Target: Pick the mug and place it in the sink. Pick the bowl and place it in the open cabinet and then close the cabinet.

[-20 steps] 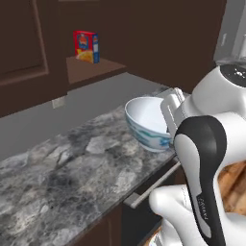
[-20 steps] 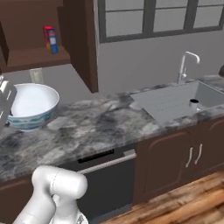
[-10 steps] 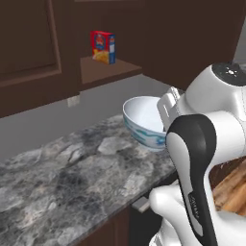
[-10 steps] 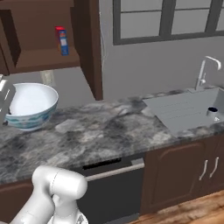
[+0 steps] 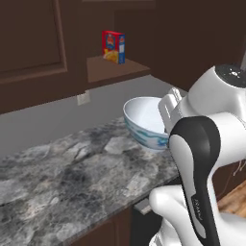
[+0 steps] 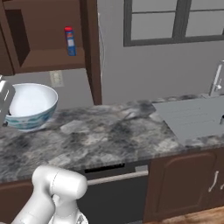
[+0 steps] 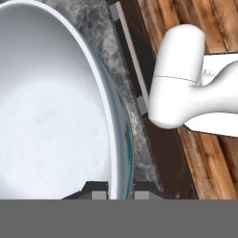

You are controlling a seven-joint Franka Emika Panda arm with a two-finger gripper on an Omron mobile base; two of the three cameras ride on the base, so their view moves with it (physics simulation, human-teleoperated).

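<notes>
Hand view showed the gripper closed on the rim of the bowl, one finger inside the wall and one outside, the jaws nearly together because the wall between them was thin. A rim pinch is judged the only workable hold here, the bowl being far too wide to span.

Left base view placed the bowl raised above the granite counter, its foot clear of the stone and its mouth tipped slightly toward the cabinet. The lift is judged to serve the second part of the task: the cabinet shelf sat higher than the counter and behind it.

Right base view showed the bowl at the far left, just below the open cabinet. A small red and blue box stood on the shelf toward its right, leaving bare board to the left. The sink lay well apart to the right.

Risk noted: a one-sided grip on a heavy bowl may let it swing or slip during the reach.
</notes>
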